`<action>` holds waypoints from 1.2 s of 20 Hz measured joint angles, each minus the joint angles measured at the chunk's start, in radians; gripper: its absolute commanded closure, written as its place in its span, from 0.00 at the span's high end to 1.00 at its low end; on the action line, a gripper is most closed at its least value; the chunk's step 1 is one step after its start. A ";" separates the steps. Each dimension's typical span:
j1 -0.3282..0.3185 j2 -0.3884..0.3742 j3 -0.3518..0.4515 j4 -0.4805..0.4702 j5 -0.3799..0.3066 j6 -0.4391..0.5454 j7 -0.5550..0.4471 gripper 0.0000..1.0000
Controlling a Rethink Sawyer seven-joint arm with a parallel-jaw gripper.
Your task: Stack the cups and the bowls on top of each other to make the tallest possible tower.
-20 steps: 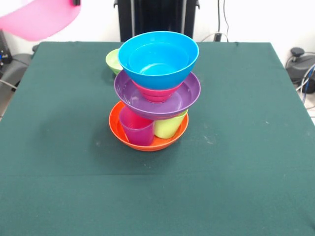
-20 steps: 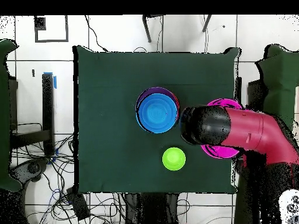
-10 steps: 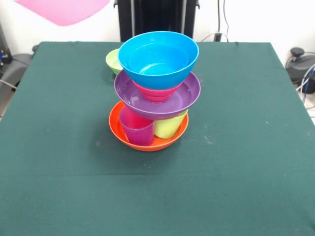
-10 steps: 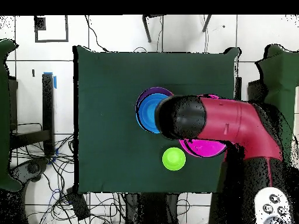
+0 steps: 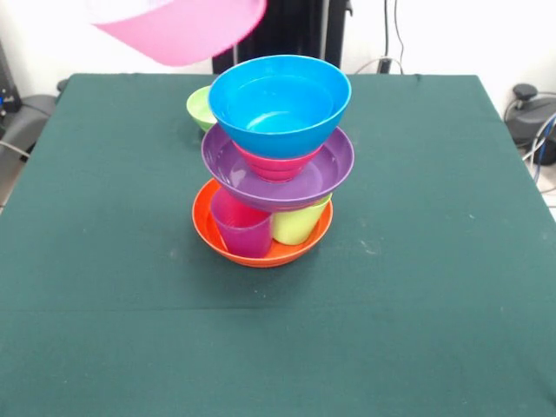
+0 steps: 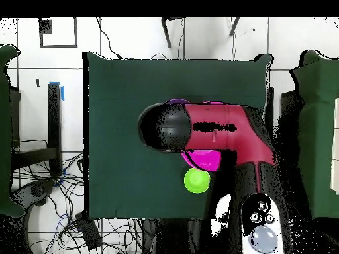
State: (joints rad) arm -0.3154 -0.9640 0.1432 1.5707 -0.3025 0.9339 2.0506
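Observation:
The tower (image 5: 274, 156) stands mid-table: an orange bowl (image 5: 217, 239) holds a purple cup (image 5: 243, 228) and a lime green cup (image 5: 297, 224). On these rest a purple bowl (image 5: 334, 161), a small red bowl (image 5: 274, 165) and a blue bowl (image 5: 304, 122) with a second blue rim inside. The big pink bowl (image 5: 178, 30) hangs in the air above and left of the tower, and shows under the arm (image 6: 218, 129) in the overhead view (image 6: 202, 159). The gripper is hidden beneath the arm's end and carries that bowl. The orange cup is hidden.
A small green bowl (image 5: 199, 106) sits on the green table cloth (image 5: 417, 261) behind the tower's left side, and also shows in the overhead view (image 6: 196, 180). The arm covers the tower from above. Cables and equipment lie around the table.
The arm has swung across from the table's edge to over the tower. The pink bowl travelled with it, rightward and slightly higher in the front view. The tower has not moved.

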 measured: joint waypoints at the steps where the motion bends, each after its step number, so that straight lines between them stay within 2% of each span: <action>1: 0.008 0.005 -0.005 -0.001 0.000 -0.005 0.010 0.00; 5: 0.052 0.038 -0.033 -0.002 0.000 -0.042 0.083 0.00; 10: 0.089 0.051 -0.065 -0.002 0.000 -0.044 0.125 0.00; 24: 0.180 0.090 -0.169 -0.002 0.001 -0.106 0.140 0.00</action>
State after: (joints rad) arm -0.1356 -0.8742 -0.0260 1.5684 -0.3015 0.8282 2.1905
